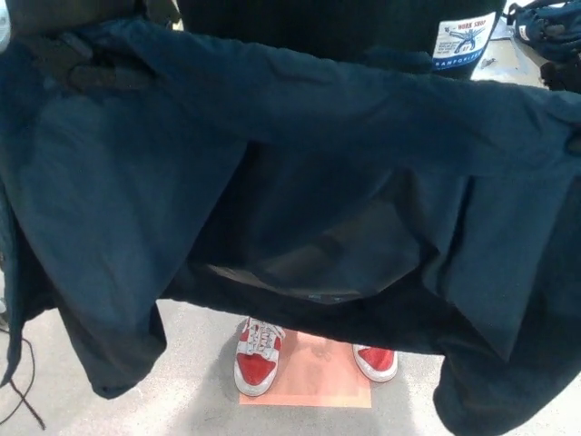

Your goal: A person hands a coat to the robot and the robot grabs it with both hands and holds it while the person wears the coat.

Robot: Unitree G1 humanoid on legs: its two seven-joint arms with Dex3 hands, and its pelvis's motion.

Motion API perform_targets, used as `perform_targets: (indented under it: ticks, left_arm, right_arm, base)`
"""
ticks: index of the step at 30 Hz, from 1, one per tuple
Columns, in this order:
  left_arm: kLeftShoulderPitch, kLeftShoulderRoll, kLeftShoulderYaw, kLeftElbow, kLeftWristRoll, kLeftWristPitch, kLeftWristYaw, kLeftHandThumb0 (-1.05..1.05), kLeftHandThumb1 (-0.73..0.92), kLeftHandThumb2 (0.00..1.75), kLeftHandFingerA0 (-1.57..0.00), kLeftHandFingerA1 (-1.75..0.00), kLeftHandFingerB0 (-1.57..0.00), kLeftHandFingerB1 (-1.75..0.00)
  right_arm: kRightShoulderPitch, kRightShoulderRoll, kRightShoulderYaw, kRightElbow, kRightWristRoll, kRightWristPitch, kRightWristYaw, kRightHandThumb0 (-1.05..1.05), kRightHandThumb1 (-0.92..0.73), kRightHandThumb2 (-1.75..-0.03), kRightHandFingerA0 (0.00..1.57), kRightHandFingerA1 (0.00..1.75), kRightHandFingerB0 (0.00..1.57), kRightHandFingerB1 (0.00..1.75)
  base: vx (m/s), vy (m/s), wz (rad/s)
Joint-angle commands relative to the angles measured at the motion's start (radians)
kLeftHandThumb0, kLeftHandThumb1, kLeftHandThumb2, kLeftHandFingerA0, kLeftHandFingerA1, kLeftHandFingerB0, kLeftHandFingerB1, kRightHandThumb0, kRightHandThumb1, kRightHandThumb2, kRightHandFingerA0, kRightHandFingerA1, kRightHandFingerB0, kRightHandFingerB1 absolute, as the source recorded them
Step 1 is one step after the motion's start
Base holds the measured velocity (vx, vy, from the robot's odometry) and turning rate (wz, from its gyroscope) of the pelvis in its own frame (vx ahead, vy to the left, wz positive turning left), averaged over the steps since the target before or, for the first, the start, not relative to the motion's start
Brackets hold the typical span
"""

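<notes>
As the person's red-and-white sneakers (313, 356) stand on an orange floor mat (307, 374) nearest the bottom of the view, just under the hanging hem, the dark blue coat (300, 173) fills almost everything above them, stretched broadly across in front of me. Its long axis runs left to right, upper edge high across the frame, and the panels droop at either side, with a shadowed opening of lining (318, 259) sagging in the middle. At the upper left, my left hand (86, 65) is clamped on the coat's top edge, dark fingers pinching a fold of fabric, so the garment hangs down and to the right from that grip. My right hand does not show; the coat's right end runs off the frame edge at about the same height, and I judge it is held up there, though I cannot tell how. Beyond the coat, farther off, the person's dark torso (318, 23) stands close behind the top edge, roughly midway along it. A white printed label (463, 38) shows at the far upper right, with a blue bag (545, 23) on a surface beyond. For the wearing step, I judge the coat must stay spread and level between both sides.
</notes>
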Motion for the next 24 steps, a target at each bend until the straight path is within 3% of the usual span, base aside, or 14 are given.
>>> perform_targets:
  ticks: [1,4,5,8,10,11,12,13,14,19,20,21,22,24]
  left_arm:
    - [0.078,0.022,-0.017,-0.006,0.105,-0.065,0.076,-0.4,0.86,0.64,-0.97,-0.99,-0.87,-0.81]
    - [0.114,0.02,0.013,-0.01,0.094,-0.073,0.12,-0.4,0.84,0.64,-1.0,-1.08,-0.89,-0.89]
    - [0.146,0.014,0.046,-0.023,0.076,-0.065,0.156,-0.38,0.64,1.04,-1.08,-1.21,-0.84,-1.02]
    - [0.221,-0.016,0.114,-0.058,0.074,-0.043,0.271,-0.39,0.76,0.68,-0.88,-1.61,-0.78,-1.3]
    - [0.25,-0.029,0.136,-0.066,0.088,-0.051,0.331,-0.4,0.79,0.63,-0.86,-1.68,-0.72,-1.41]
    - [0.288,-0.055,0.159,-0.077,0.137,-0.059,0.458,-0.37,0.84,0.65,-0.88,-1.75,-0.64,-1.59]
    - [0.31,-0.071,0.172,-0.087,0.178,-0.061,0.544,-0.36,0.85,0.65,-0.88,-1.75,-0.62,-1.59]
    - [0.314,-0.073,0.174,-0.091,0.188,-0.061,0.56,-0.36,0.85,0.65,-0.88,-1.75,-0.62,-1.59]
    - [0.312,-0.089,0.182,-0.078,0.204,-0.063,0.622,-0.34,0.86,0.65,-0.85,-1.75,-0.62,-1.62]
    - [0.219,-0.123,0.186,-0.002,0.245,-0.08,0.777,-0.36,0.85,0.66,-0.92,-1.72,-0.7,-1.61]
    - [0.17,-0.129,0.19,0.039,0.258,-0.085,0.846,-0.36,0.84,0.64,-0.9,-1.75,-0.69,-1.67]
    - [0.149,-0.132,0.192,0.057,0.264,-0.087,0.876,-0.36,0.84,0.64,-0.9,-1.75,-0.69,-1.67]
    - [0.093,-0.133,0.19,0.085,0.276,-0.057,0.89,-0.38,0.84,0.65,-0.9,-1.75,-0.69,-1.68]
    - [0.02,-0.128,0.187,0.123,0.29,-0.033,0.914,-0.36,0.84,0.65,-0.92,-1.75,-0.71,-1.65]
  right_arm:
    - [0.097,0.08,-0.068,0.027,-0.12,-0.171,-0.335,-0.36,-0.85,-0.66,0.76,1.73,0.67,1.51]
    - [0.112,0.134,-0.094,0.074,-0.112,-0.224,-0.428,-0.33,-0.83,-0.63,0.71,1.68,0.64,1.46]
    - [0.109,0.156,-0.092,0.088,-0.122,-0.227,-0.461,-0.37,-0.84,-0.68,0.84,1.46,0.81,0.69]
    - [0.103,0.201,-0.098,0.093,-0.144,-0.187,-0.512,-0.39,-0.85,-0.66,0.87,1.29,0.85,0.73]
    - [0.1,0.226,-0.105,0.109,-0.148,-0.19,-0.547,-0.32,-0.66,-1.08,0.92,1.0,0.81,0.79]
    - [0.092,0.258,-0.119,0.117,-0.182,-0.166,-0.631,-0.4,-0.85,-0.66,0.99,0.58,0.86,0.55]
    - [0.082,0.287,-0.136,0.125,-0.198,-0.146,-0.694,-0.31,-0.67,-1.1,0.93,0.93,0.84,0.82]
    - [0.08,0.296,-0.141,0.128,-0.2,-0.143,-0.706,-0.31,-0.67,-1.1,0.93,0.93,0.84,0.82]
    - [0.052,0.31,-0.147,0.153,-0.223,-0.125,-0.759,-0.41,-0.86,-0.7,0.8,1.69,0.73,1.53]
    - [-0.053,0.298,-0.173,0.229,-0.261,-0.115,-0.85,-0.38,-0.89,-0.72,0.89,1.52,0.77,1.28]
    - [-0.102,0.289,-0.188,0.247,-0.253,-0.095,-0.849,-0.36,-0.9,-0.66,0.94,1.11,0.89,0.92]
    - [-0.124,0.285,-0.195,0.256,-0.25,-0.087,-0.849,-0.36,-0.9,-0.66,0.94,1.11,0.89,0.92]
    - [-0.175,0.272,-0.204,0.287,-0.246,-0.084,-0.859,-0.41,-0.89,-0.69,0.75,1.69,0.69,1.49]
    - [-0.239,0.254,-0.211,0.33,-0.251,-0.103,-0.895,-0.42,-0.91,-0.67,0.87,1.47,0.68,1.35]
  base:
    - [0.0,0.0,0.0]
    - [0.0,0.0,0.0]
    - [0.0,0.0,0.0]
    - [0.0,0.0,0.0]
    - [0.0,0.0,0.0]
    - [0.0,0.0,0.0]
    - [0.0,0.0,0.0]
    - [0.0,0.0,0.0]
    - [0.0,0.0,0.0]
    - [0.0,0.0,0.0]
    - [0.0,0.0,0.0]
    - [0.0,0.0,0.0]
    - [0.0,0.0,0.0]
    - [0.0,0.0,0.0]
